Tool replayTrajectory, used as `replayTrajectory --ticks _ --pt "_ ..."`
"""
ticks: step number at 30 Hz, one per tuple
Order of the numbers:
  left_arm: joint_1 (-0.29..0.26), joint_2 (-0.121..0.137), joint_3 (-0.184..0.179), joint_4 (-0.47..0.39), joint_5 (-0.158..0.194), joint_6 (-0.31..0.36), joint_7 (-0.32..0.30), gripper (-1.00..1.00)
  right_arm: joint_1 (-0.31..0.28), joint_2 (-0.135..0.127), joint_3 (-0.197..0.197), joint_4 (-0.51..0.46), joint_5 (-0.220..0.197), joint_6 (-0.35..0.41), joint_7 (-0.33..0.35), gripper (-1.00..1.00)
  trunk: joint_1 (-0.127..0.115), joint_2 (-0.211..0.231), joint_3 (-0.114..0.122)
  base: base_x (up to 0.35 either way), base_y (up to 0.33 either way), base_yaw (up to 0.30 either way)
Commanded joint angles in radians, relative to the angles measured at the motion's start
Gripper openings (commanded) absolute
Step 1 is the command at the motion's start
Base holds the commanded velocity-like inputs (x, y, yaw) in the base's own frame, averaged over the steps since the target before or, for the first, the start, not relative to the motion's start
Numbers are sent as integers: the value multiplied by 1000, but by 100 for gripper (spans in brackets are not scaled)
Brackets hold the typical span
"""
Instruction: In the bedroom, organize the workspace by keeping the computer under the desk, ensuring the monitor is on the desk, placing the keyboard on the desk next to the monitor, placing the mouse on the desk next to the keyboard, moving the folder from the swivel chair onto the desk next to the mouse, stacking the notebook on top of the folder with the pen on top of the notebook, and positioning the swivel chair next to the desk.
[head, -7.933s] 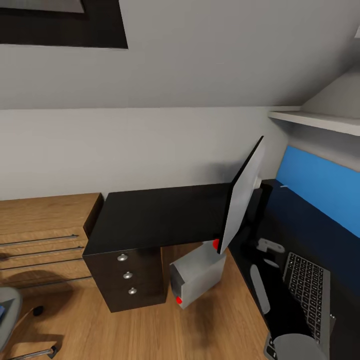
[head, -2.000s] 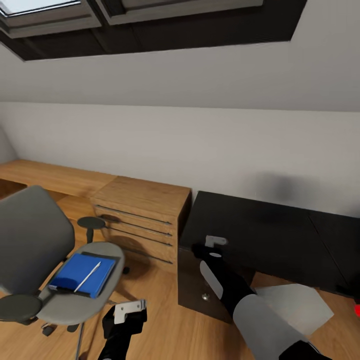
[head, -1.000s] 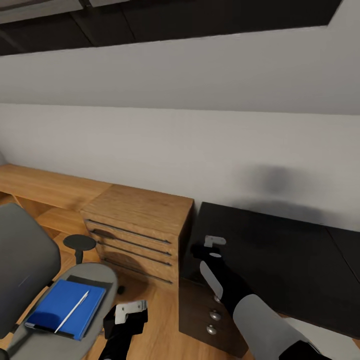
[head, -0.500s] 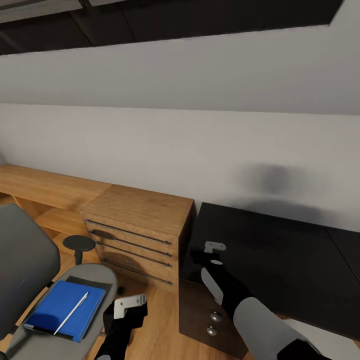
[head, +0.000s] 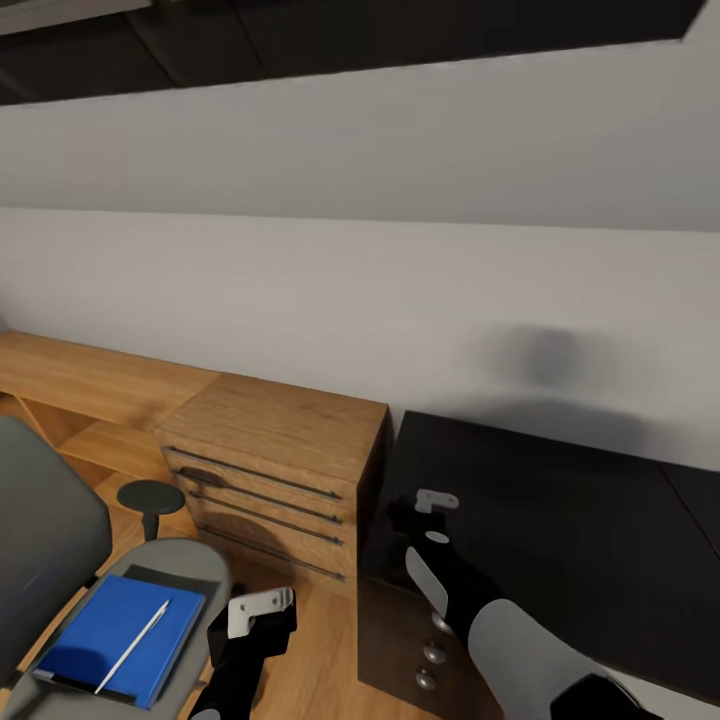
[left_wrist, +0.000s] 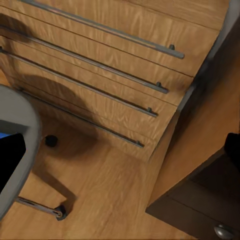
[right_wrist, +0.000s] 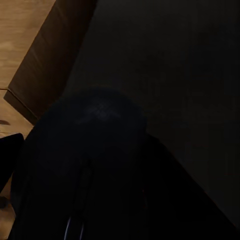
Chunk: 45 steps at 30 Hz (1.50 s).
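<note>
Folder (head: 118, 638) — blue, pen (head: 131, 648) atop, on swivel chair (head: 190, 570) seat, lower left of frame — lay just left of left gripper (head: 258, 611), the nearer arm; jaw state indeterminable.

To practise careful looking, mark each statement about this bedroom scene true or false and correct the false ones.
1. The flat bright blue folder lies on the seat of the grey upholstered swivel chair. True.
2. The thin white pen lies on the glossy black desk. False: it lies on the folder, on the chair.
3. The wooden cabinet with long metal bar handles stands right beside the desk. True.
4. The left hand grips the folder. False: it hangs beside the chair seat, apart from the folder, holding nothing.
</note>
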<state>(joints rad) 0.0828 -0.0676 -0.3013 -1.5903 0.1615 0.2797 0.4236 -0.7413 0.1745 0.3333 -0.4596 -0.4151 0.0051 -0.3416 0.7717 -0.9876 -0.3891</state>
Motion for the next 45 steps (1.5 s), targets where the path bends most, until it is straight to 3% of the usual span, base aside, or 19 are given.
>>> replayTrajectory --ticks 1,3,5,11,37,45 --pt "0 0 -1 -2 8 5 6 100 -1 0 6 2 -9 -2 -8 -100 1 -1 -1 122 0 0" --pt "0 0 -1 -4 8 6 6 100 -1 0 6 6 -9 -2 -9 -100 1 -1 -1 59 0 0" --pt "0 0 -27 -23 8 6 7 100 -5 0 6 41 -13 8 -13 -100 1 -1 -1 5 0 0" --pt "0 0 -37 -26 8 6 7 100 -7 0 6 81 -18 33 -19 -100 24 -43 -20 1 0 0" --pt "0 0 -38 -26 8 7 7 100 -7 0 8 25 -20 40 -16 -100 123 -225 -101 0 0 0" --pt "0 0 -38 -26 8 7 7 100 -7 0 9 25 -21 39 -16 -100 123 -225 -101 0 0 99"
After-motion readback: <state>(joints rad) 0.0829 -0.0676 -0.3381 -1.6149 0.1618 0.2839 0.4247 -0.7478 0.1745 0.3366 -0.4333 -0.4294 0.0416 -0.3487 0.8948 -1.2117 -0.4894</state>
